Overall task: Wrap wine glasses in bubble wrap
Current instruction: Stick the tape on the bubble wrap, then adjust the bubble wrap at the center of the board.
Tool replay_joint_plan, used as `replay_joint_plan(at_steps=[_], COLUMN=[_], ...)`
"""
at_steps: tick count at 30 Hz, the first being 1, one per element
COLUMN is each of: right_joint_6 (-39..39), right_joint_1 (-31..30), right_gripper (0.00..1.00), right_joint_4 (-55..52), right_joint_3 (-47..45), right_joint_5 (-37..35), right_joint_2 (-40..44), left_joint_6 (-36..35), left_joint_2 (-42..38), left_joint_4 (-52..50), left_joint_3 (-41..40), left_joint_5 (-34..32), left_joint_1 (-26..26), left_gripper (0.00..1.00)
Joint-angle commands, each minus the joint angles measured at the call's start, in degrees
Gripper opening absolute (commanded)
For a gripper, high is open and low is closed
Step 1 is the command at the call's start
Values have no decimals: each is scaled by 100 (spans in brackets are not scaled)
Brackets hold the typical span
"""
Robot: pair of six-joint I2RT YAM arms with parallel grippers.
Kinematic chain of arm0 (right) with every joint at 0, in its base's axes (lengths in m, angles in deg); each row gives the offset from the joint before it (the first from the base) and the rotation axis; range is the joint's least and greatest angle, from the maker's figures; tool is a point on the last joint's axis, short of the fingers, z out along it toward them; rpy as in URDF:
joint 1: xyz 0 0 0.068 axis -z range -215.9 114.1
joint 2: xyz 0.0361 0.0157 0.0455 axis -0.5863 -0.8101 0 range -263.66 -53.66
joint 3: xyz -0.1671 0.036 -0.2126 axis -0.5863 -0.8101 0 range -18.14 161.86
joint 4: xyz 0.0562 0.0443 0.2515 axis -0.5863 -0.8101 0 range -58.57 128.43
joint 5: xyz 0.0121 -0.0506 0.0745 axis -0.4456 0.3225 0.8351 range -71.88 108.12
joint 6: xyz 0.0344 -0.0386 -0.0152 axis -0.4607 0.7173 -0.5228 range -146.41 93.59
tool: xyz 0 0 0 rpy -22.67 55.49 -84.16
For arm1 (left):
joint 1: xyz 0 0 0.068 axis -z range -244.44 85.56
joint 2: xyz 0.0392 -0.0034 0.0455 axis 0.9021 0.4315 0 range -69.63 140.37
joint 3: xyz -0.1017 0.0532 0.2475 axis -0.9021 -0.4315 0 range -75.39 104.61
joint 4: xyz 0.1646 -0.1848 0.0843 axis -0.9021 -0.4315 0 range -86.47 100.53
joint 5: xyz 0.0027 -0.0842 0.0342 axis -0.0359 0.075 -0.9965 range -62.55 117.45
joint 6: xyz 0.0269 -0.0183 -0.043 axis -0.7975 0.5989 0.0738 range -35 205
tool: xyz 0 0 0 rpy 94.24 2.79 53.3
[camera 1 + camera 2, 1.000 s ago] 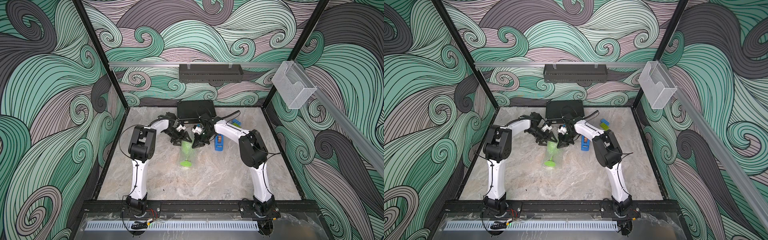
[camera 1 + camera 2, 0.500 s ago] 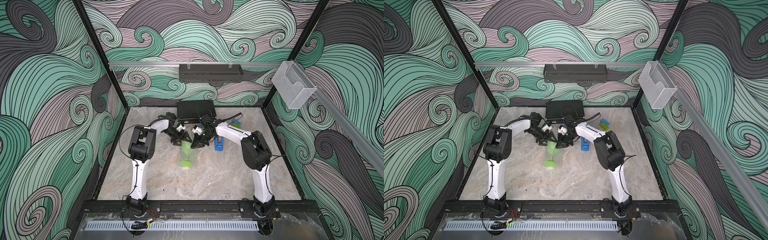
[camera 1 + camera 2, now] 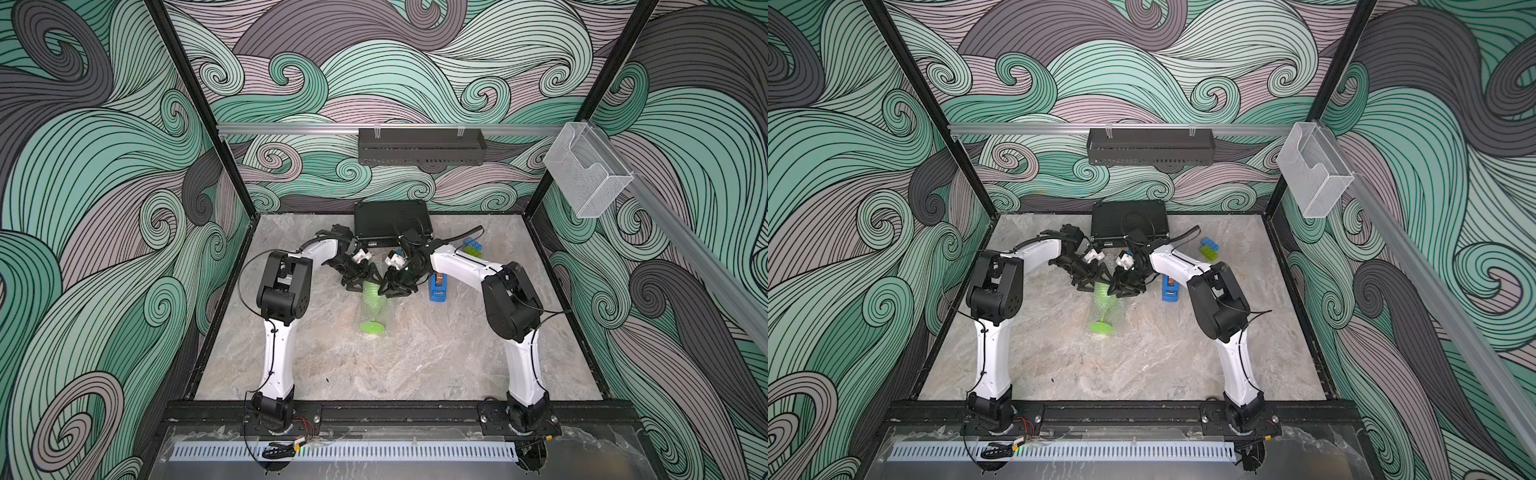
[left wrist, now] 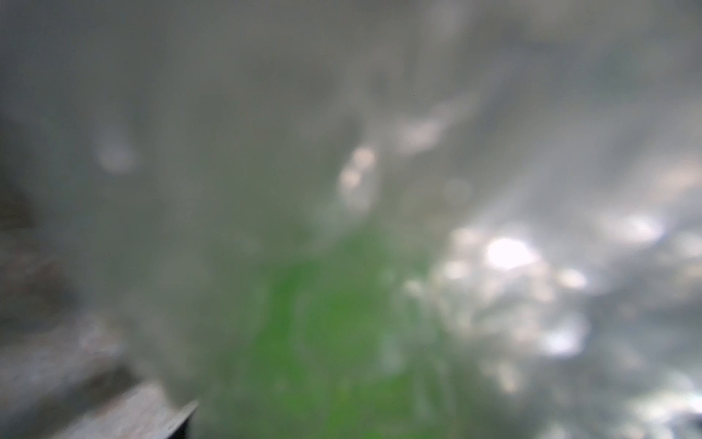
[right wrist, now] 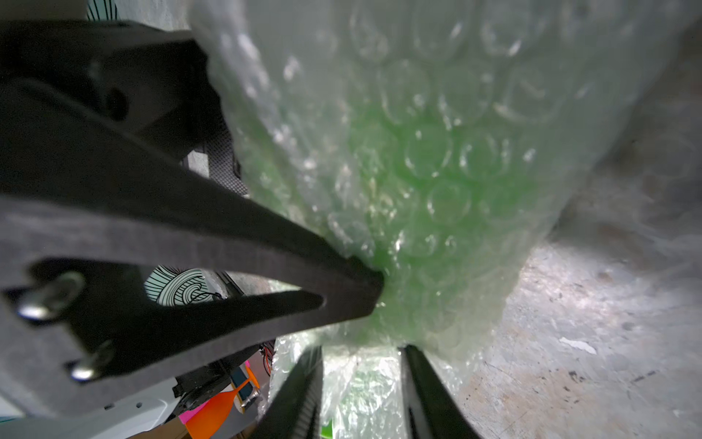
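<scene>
We found the goblet point(image 3: 371, 305) lying in bubble wrap point(image 5: 437, 114) mid-desk point(image 3: 374, 374), foot toward six o'clock. The right claw point(image 3: 395, 289), fingers apart, sat at the bowl's two o'clock. We couldn't tell the state of the left claw point(image 3: 358, 284) at ten.

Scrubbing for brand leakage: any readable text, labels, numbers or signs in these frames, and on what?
No text reads anywhere.
Blue object: pale patch on top, too small to read.
Black box at the back: no lettering legible.
Left wrist view: all blur.

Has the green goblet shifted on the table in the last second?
No. The goblet lies where it did, its foot just as far from the blue tape dispenser.
</scene>
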Motion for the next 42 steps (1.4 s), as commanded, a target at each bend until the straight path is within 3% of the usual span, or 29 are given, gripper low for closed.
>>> replay_joint_plan(at_steps=[1, 5, 6, 10, 17, 21, 29, 33, 39, 42], right_joint_6=[177, 550, 521, 189, -397, -460, -647, -681, -130, 175], right_joint_1=[153, 265, 259, 59, -274, -431, -402, -275, 665, 932], right_gripper=[57, 87, 99, 100, 99, 99, 88, 94, 98, 98], right_joint_4=[-25, 259, 451, 1210, 1946, 1948, 1914, 1853, 1205, 881], right_joint_3=[-141, -684, -887, -1512, -1695, -1590, -1532, -1556, -1877, -1518], right_joint_5=[-352, -172, -124, 129, 160, 143, 193, 487, 237, 102], right_joint_2=[340, 699, 762, 833, 756, 581, 460, 671, 1495, 1455], left_joint_6=[21, 21, 23, 81, 252, 313, 309, -183, -569, -669], left_joint_2=[307, 351, 368, 365, 271, 248, 196, 320, 179, -75], left_joint_4=[-286, -340, -350, -336, -208, -191, -104, -456, -946, -1144], left_joint_3=[-296, -181, -157, -156, -263, -267, -304, 69, 618, 776], left_joint_5=[-954, -787, -758, -676, -564, -543, -336, -441, -912, -890], left_joint_1=[174, 168, 168, 168, 163, 154, 157, 177, 156, 155], left_gripper=[72, 72, 72, 72, 72, 72, 72, 72, 98, 99])
